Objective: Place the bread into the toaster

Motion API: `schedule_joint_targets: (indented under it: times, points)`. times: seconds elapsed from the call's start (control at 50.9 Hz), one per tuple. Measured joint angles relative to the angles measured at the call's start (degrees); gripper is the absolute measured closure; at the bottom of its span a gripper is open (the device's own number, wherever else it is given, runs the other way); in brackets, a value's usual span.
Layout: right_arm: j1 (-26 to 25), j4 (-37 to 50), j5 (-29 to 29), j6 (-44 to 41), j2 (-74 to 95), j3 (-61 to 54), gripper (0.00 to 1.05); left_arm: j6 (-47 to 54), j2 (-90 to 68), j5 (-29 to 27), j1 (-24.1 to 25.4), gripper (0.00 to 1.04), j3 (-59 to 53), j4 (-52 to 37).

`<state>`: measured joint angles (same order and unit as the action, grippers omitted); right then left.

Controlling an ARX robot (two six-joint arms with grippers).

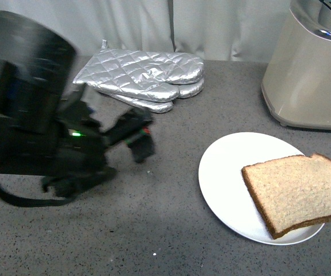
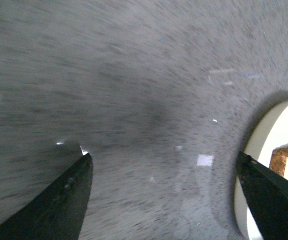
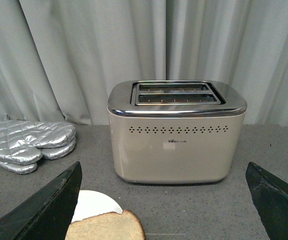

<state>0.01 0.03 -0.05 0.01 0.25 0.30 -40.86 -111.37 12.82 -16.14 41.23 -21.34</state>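
Note:
The bread (image 1: pixel 297 192), a light-brown slice with a darker crust, lies on the right side of a round white plate (image 1: pixel 228 172) and overhangs its rim. The beige toaster (image 1: pixel 312 69) stands behind the plate at the far right, cut off by the frame edge. My left gripper (image 1: pixel 119 155) is open, empty and motion-blurred, low over the counter to the left of the plate. Its wrist view shows open fingers (image 2: pixel 58 205) over blurred counter, with the plate (image 2: pixel 264 150) and bread (image 2: pixel 286 157) at one edge. My right gripper (image 3: pixel 163 167) is open and faces the toaster (image 3: pixel 176 135), its two top slots empty, with the bread (image 3: pixel 106 227) below.
Two silver quilted oven mitts (image 1: pixel 142 77) are stacked at the back of the grey speckled counter, left of the toaster; they also show in the right wrist view (image 3: pixel 28 145). A pale curtain hangs behind everything.

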Motion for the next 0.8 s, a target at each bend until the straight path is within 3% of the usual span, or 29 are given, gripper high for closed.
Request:
schedule_joint_targets:
  times: [0.098, 0.236, 0.255, 0.334, 0.373, 0.412, 0.452, 0.491, 0.569, 0.726, 0.746, 0.805]
  points:
    - [0.0, 0.0, 0.0, 0.0, 0.0, 0.0, 0.09, 3.6, 6.2, 1.3, 8.3, 0.07, -5.6, 1.3]
    - [0.0, 0.0, 0.0, 0.0, 0.0, 0.0, 0.09, 10.2, 22.6, 10.6, 31.1, 0.08, -15.8, 5.5]
    - [0.0, 0.0, 0.0, 0.0, 0.0, 0.0, 0.09, 13.0, 23.2, 11.6, 33.2, 0.12, -17.4, 2.0]
    - [0.0, 0.0, 0.0, 0.0, 0.0, 0.0, 0.09, 25.2, 29.1, 18.8, 45.0, 0.3, -30.5, -26.6]
    - [0.0, 0.0, 0.0, 0.0, 0.1, 0.0, 0.09, 31.3, 39.0, 21.6, 49.4, 0.39, -35.6, -28.6]
    - [0.0, 0.0, 0.0, 0.0, 0.1, 0.0, 0.09, 34.4, 52.7, 22.0, 51.2, 0.48, -38.6, -21.6]
    - [0.0, 0.0, -0.1, 0.0, 0.1, 0.0, 0.09, 35.8, 61.7, 22.0, 51.3, 0.53, -39.8, -14.6]
    - [0.0, 0.0, -0.1, 0.0, 0.0, 0.0, 0.09, 37.3, 73.4, 18.3, 49.3, 0.6, -40.4, -4.7]
    - [0.0, 0.0, -0.1, 0.0, 0.0, 0.0, 0.09, 38.8, 93.3, 9.4, 40.9, 0.75, -40.4, 10.7]
    - [0.0, 0.0, 0.1, 0.0, 0.0, 0.0, 0.09, 40.0, 109.0, -0.3, 29.4, 1.0, -40.4, 19.9]
    - [0.0, 0.0, 0.1, 0.0, 0.0, 0.0, 0.09, 40.1, 110.1, -5.5, 26.3, 1.01, -40.4, 20.7]
    - [0.0, 0.0, 0.0, 0.0, 0.0, 0.0, 0.09, 40.3, 111.0, -11.7, 18.4, 1.01, -40.4, 21.2]
